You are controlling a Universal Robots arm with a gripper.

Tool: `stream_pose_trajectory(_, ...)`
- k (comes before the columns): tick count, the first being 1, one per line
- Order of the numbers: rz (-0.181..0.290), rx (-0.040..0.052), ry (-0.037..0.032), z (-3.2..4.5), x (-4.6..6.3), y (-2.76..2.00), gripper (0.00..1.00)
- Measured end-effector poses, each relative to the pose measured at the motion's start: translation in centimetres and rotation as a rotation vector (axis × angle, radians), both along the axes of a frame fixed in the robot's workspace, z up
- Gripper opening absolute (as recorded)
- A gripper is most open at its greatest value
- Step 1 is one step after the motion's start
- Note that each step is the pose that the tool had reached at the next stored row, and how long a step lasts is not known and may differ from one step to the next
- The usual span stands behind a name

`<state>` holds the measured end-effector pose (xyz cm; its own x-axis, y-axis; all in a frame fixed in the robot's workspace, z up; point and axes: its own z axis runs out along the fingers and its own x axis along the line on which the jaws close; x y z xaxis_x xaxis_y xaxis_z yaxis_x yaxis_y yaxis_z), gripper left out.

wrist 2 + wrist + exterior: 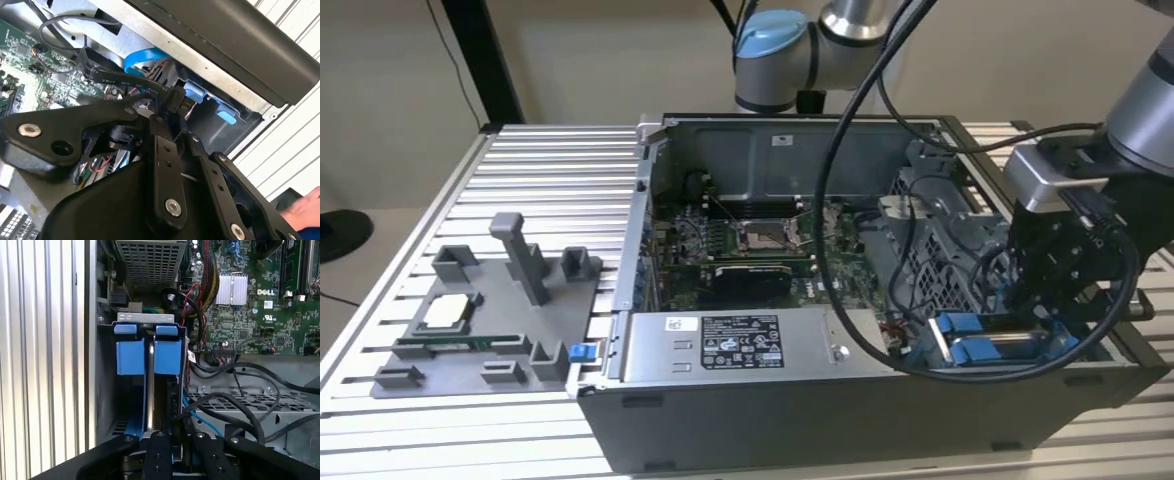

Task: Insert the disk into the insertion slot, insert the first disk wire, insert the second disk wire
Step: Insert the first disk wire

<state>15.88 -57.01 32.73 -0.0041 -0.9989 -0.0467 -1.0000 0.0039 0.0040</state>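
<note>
The end effector (172,117) pinches the black wire connector (177,100); best kept square to the seated disk (167,356) (no forcing).

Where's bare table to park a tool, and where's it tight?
Free: ribbed aluminium table beyond the grey plastic parts fixture, and the strip in front of that fixture. Crowded: the corner of the open grey computer case where the black claw hangs among black cables.
</note>
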Motion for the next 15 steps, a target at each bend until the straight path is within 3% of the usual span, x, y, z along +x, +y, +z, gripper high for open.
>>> stream_pose_trajectory(3,0.000,-0.0018,0.0009,0.56,0.0,-0.03,0.00)
stream_pose_trajectory(15,0.000,-0.0027,0.0024,6.02,0.0,-0.02,0.00)
